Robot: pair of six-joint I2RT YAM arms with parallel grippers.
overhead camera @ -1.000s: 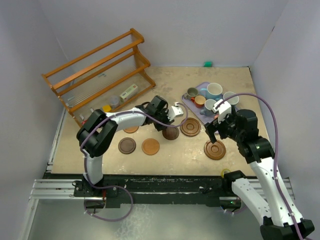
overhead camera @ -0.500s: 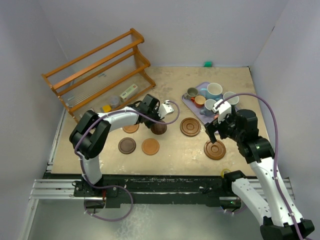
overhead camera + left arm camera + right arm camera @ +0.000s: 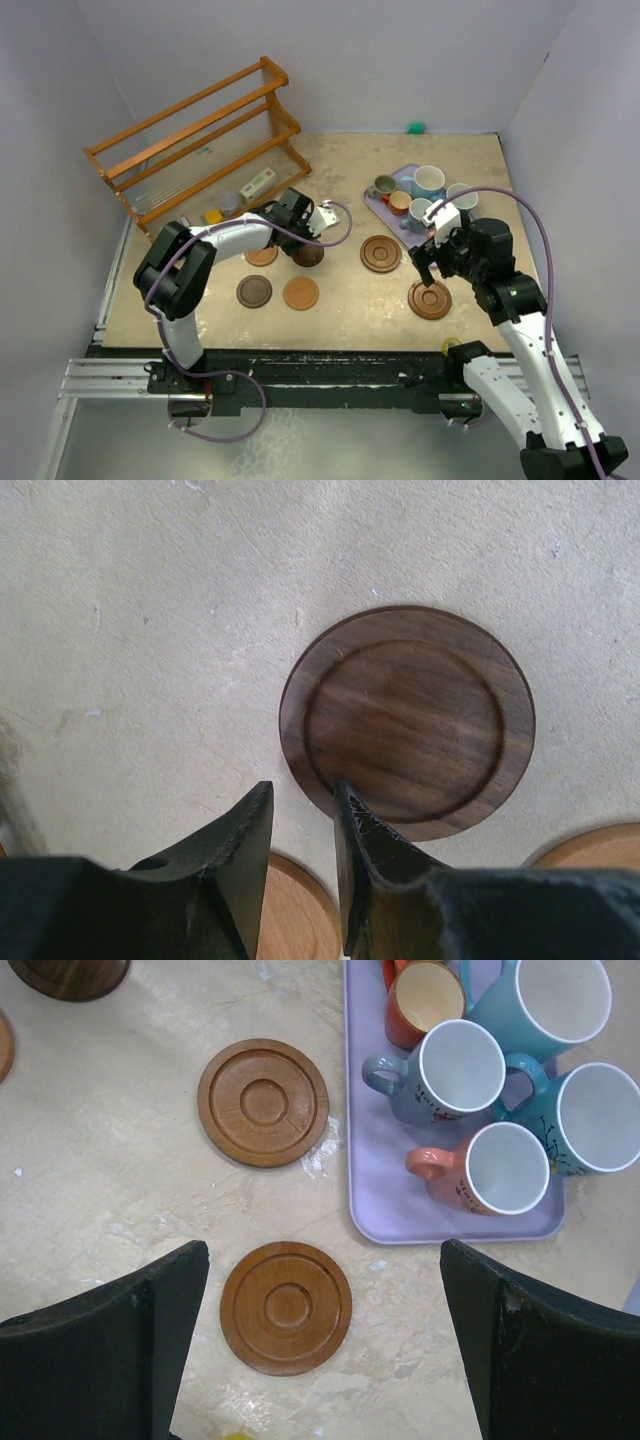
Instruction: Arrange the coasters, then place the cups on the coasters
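Note:
Several wooden coasters lie flat on the table. In the left wrist view my left gripper (image 3: 303, 792) stands slightly open at the near rim of a dark brown coaster (image 3: 408, 720). Its right fingertip (image 3: 345, 792) rests on that rim, and table shows between the fingers. A tan coaster (image 3: 298, 910) lies beneath them. My right gripper (image 3: 323, 1250) hangs wide open above a ringed reddish-brown coaster (image 3: 286, 1307); a second ringed coaster (image 3: 263, 1102) lies beyond. The cups, among them grey-blue (image 3: 455, 1068), pink (image 3: 500, 1168) and light blue (image 3: 555, 995), stand on the lavender tray (image 3: 450, 1215).
A wooden rack (image 3: 200, 140) stands at the back left with small items (image 3: 258, 183) by its foot. A dark brown coaster (image 3: 254, 291) and a tan-orange one (image 3: 301, 293) lie near the front left. A small green object (image 3: 416, 127) sits by the back wall.
My left gripper has moved left, and the dark brown coaster has slid left with it, away from the ringed coaster. The right arm has not moved.

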